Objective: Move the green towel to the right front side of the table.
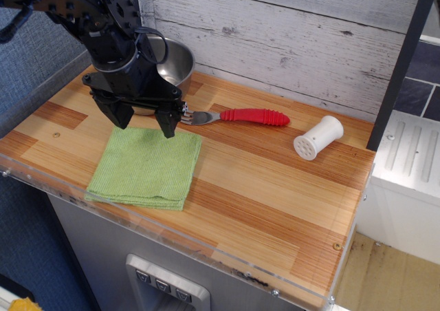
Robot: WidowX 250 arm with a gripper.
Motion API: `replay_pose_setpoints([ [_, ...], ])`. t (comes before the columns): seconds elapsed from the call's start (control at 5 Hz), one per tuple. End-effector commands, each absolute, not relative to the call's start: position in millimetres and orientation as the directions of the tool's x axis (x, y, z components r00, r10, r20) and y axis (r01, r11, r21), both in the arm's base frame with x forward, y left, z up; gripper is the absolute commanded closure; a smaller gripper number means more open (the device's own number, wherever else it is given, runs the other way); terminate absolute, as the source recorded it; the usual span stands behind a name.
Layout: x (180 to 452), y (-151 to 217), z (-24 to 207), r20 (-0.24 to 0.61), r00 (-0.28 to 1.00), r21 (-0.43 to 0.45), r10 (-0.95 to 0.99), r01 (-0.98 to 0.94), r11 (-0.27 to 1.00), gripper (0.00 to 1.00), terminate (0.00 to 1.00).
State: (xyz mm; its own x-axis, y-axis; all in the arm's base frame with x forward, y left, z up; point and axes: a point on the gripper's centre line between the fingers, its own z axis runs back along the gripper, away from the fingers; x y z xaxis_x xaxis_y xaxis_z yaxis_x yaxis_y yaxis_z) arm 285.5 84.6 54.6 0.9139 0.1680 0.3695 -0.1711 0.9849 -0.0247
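Observation:
The green towel (146,168) lies folded and flat on the wooden table (275,208), at the left front near the clear plastic edge. My black gripper (146,124) hangs just above the towel's back edge. Its two fingers (167,122) point down and stand apart, so it is open and empty. The fingertips are close to the cloth; I cannot tell whether they touch it.
A steel bowl (176,61) stands at the back left, partly behind the gripper. A fork with a red handle (256,116) lies right of the gripper. A white perforated cylinder (317,137) lies at the back right. A white plank wall (289,29) backs the table.

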Motion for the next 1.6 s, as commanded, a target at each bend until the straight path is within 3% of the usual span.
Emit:
replay_pose_setpoints([
  [0.0,285.5,84.6,54.6,0.370,0.914,-0.025,0.168,-0.171,0.985,0.00,0.00],
  [0.2,284.1,78.3,54.9,0.356,0.920,-0.029,0.167,-0.167,0.985,0.00,0.00],
  [1.0,261.4,78.3,18.5,0.208,0.968,0.056,0.137,-0.152,0.987,0.00,0.00],
  [1.4,264.1,69.1,5.2,0.177,0.977,0.028,0.122,-0.129,0.991,0.00,0.00],
])
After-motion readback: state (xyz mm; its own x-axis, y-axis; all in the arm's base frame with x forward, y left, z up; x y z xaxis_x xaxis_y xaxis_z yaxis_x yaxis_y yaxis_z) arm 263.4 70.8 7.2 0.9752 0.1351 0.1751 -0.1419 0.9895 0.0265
